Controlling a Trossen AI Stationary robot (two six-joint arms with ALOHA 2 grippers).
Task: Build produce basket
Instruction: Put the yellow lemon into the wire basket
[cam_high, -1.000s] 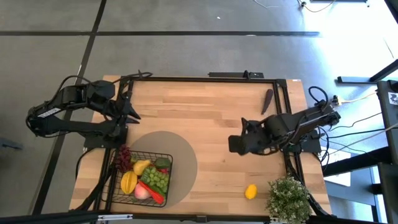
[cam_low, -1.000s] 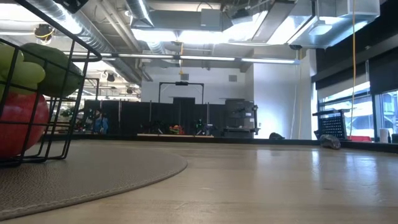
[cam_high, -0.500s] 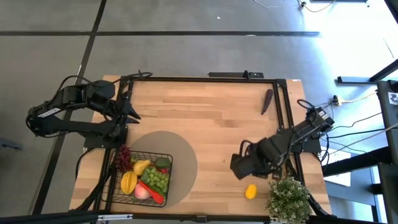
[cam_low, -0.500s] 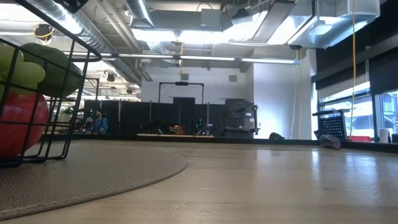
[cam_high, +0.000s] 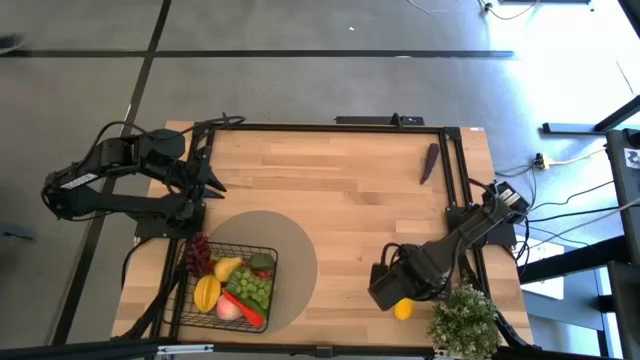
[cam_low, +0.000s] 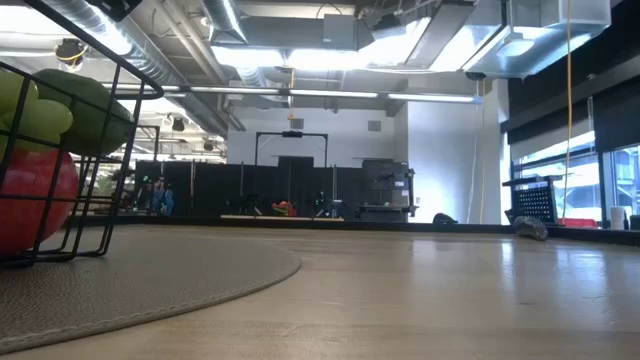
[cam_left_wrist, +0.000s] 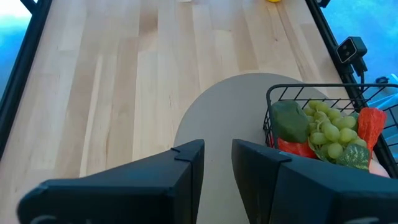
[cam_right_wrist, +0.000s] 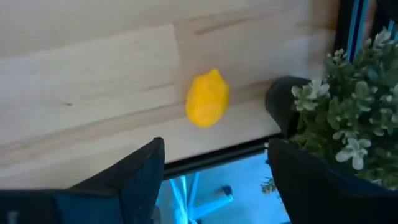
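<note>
**A:** What sits closest to the front edge?

**B:** At about five o'clock on the table (cam_high: 340, 190), the right gripper (cam_right_wrist: 214, 165) hangs directly over the lemon (cam_high: 403, 309). Its fingers (cam_right_wrist: 140, 171) are spread wide with nothing between them; the lemon lies on the wood just ahead of the gap. The potted plant (cam_high: 465, 318) stands just beside the lemon, toward the corner.

**A:** And the basket?

**B:** At seven o'clock, the basket (cam_high: 188, 300) rests on the round tan mat (cam_high: 295, 250). Inside it lie green grapes (cam_high: 254, 289), purple grapes (cam_high: 199, 250), a yellow fruit (cam_high: 207, 292), a pink peach (cam_high: 228, 310) and a red chili (cam_high: 244, 308).

**A:** The other arm?

**B:** The left gripper (cam_left_wrist: 217, 165) waits at about nine o'clock, at the table's left edge, well apart from the produce. Its fingers stand a narrow slot apart and hold nothing.

**A:** Anything at the far side?

**B:** An eggplant (cam_high: 430, 161) lies alone at one o'clock, near the far right corner.
</note>
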